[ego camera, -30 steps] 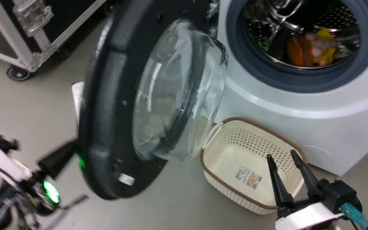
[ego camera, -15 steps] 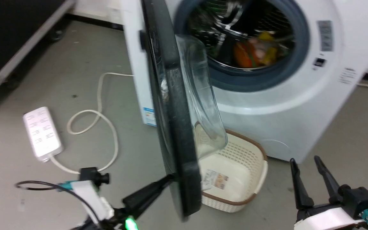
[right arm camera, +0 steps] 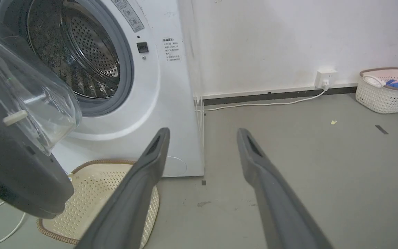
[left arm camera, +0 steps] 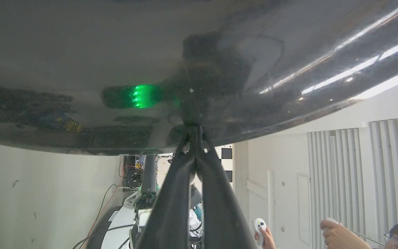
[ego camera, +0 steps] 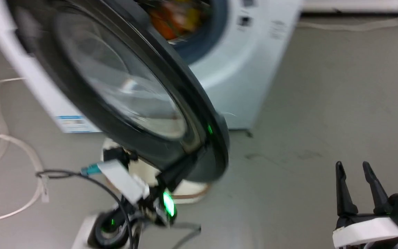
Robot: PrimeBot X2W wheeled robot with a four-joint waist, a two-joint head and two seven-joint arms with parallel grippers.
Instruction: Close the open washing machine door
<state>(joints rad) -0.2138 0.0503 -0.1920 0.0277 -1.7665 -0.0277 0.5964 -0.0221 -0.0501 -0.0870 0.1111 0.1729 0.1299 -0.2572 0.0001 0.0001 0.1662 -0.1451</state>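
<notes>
By my judgement the task is somewhere in the middle. The washing machine door [ego camera: 123, 93] is standing at a slant off the front of the washing machine [ego camera: 244, 65], and its free edge is hanging well apart from the drum opening [right arm camera: 78, 52], which is lying uncovered. Nothing is latched yet. What is left is to push the door the rest of the way, until it is sitting against the grey rubber ring and catching there. The left gripper [left arm camera: 194, 130] is doing this work: its two fingers are pressed together with nothing between them, and their tips are touching the glossy black outer face of the door near its lower rim. The right gripper [ego camera: 352, 165] is hanging low at the side, well apart from the door, with its fingers spread and holding nothing. As for the containers, the drum is showing some orange and yellow things [ego camera: 171, 17] inside in the head view, but they are too blurred to name. A cream basket [right arm camera: 98, 162] with a brown rim is standing on the floor just in front of the machine, partly under the lower edge of the door, and the part of its inside that is showing is bare. A second basket [right arm camera: 382, 100] is standing near the wall and is holding white and blue cloth.
</notes>
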